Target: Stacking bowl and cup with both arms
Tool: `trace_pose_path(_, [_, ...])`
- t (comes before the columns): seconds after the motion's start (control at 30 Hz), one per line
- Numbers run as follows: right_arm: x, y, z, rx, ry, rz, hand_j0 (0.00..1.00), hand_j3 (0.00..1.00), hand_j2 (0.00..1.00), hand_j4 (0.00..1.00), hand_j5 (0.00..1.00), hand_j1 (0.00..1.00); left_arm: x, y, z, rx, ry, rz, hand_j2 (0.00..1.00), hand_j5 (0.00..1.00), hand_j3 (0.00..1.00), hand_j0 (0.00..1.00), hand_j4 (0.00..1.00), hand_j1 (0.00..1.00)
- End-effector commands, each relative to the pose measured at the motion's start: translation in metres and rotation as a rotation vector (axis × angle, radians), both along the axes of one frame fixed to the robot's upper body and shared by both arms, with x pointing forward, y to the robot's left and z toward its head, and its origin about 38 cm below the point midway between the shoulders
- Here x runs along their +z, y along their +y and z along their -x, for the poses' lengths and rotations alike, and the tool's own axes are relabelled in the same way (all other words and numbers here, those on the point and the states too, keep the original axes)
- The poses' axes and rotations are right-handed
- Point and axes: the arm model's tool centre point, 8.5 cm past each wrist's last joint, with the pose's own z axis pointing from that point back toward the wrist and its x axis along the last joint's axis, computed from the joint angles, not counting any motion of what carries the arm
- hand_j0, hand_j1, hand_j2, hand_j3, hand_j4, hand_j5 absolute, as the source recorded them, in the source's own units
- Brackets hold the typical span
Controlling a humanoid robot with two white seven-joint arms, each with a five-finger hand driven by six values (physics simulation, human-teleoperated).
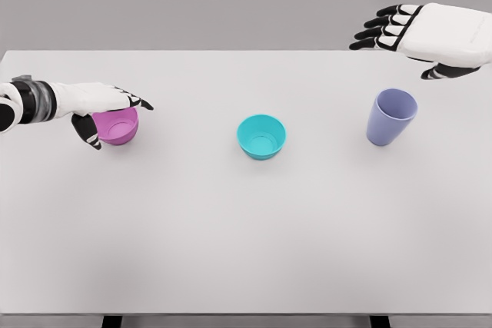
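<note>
**Two open hands above a table with two bowls and a cup**

The white table [246,251] fills most of the head view, its near half bare. Along its middle stand three vessels, all upright and well apart from one another. The teal bowl [261,137] sits between the two hands, closer to neither. The pink bowl [118,126] stands directly under the left hand [100,105], which enters from the picture's left edge; this hand's fingers [132,101] are extended over the bowl's far rim and its thumb points down at the bowl's left side, gripping nothing. Whether the thumb touches the bowl cannot be told. The lilac cup [391,116] stands below and slightly left of the right hand [430,34]. That hand hovers over the table's far edge, palm down, fingers spread and relaxed, holding nothing and clear of the cup.
</note>
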Motion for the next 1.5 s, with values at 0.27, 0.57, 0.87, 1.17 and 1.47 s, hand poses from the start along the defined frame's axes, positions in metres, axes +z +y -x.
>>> trace_pose_path(0.27, [0.001,0.000,0.000,-0.002,0.002,-0.005,1.00,1.00,1.00,1.00,1.00,1.00,-0.008,0.005,-0.008,0.027,0.007,-0.012,1.00,1.00,1.00,1.00,1.00,1.00])
trace_pose_path(0.57, [0.000,0.000,0.000,-0.002,0.002,-0.006,1.00,1.00,1.00,1.00,1.00,1.00,-0.013,0.006,-0.011,0.035,0.015,-0.016,1.00,1.00,1.00,1.00,1.00,1.00])
trace_pose_path(0.87, [-0.001,0.000,0.000,-0.001,0.005,-0.006,1.00,1.00,1.00,1.00,1.00,1.00,-0.016,0.005,-0.014,0.023,0.013,-0.024,1.00,1.00,1.00,1.00,1.00,1.00])
trace_pose_path(1.17, [-0.002,0.005,-0.001,0.009,0.004,-0.018,1.00,1.00,1.00,1.00,1.00,1.00,-0.017,0.005,-0.016,0.028,0.014,-0.024,1.00,1.00,1.00,1.00,1.00,1.00])
trace_pose_path(1.47, [-0.003,0.007,-0.002,0.015,0.007,-0.025,1.00,1.00,1.00,1.00,1.00,1.00,-0.018,0.004,-0.017,0.028,0.013,-0.028,1.00,1.00,1.00,1.00,1.00,1.00])
